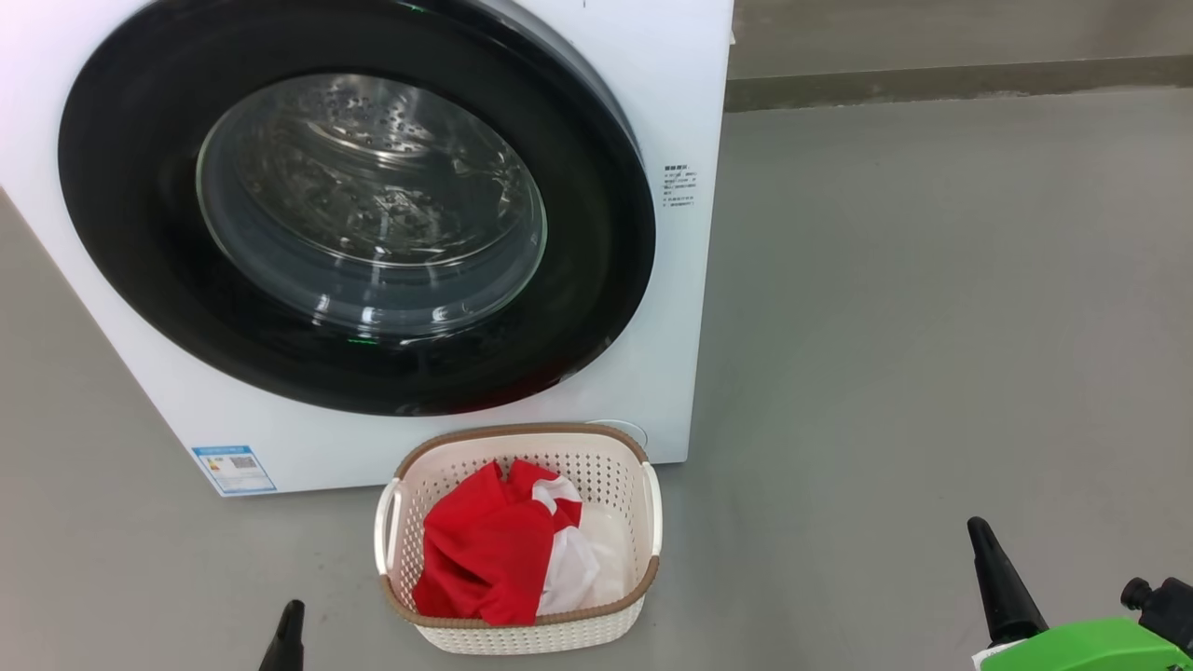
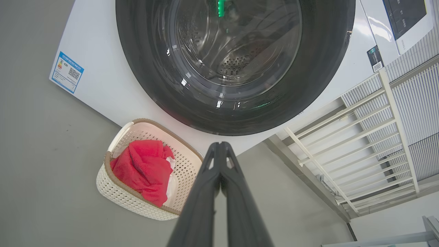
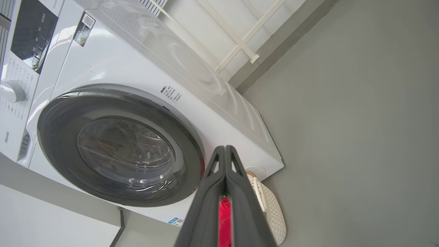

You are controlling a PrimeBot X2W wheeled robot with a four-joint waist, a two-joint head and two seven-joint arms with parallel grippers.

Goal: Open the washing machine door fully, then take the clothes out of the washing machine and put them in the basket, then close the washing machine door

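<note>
Nearest the robot, the left tool (image 2: 219,146) has its two long dark fingers clenched tip to tip with nothing between them. In the head view one of its fingertips pokes up at about 8 o'clock from the basket. The right tool (image 3: 224,150) is likewise clenched on nothing, its fingers pressed together along their length. It sits well apart from the basket, out at roughly 4 o'clock over the bare grey floor (image 1: 932,326). Just beyond the tools stands the small cream-white perforated plastic basket with a brown woven-look rim and white side handles (image 1: 522,434), resting on the floor. Inside it lie the bright red soft fabric clothes with white parts (image 1: 475,550), bunched toward its left side, the white cloth at their right. The basket is just in front of the big white boxy front-loading washing machine (image 1: 676,326), at 6 o'clock below the large round washing machine door with its wide glossy black rim (image 1: 121,186). That door lies shut, flush against the machine's front, and the perforated steel drum (image 1: 373,177) shows through its bulging clear window. A small blue label (image 1: 233,468) sits at 7 o'clock low on the front.
</note>
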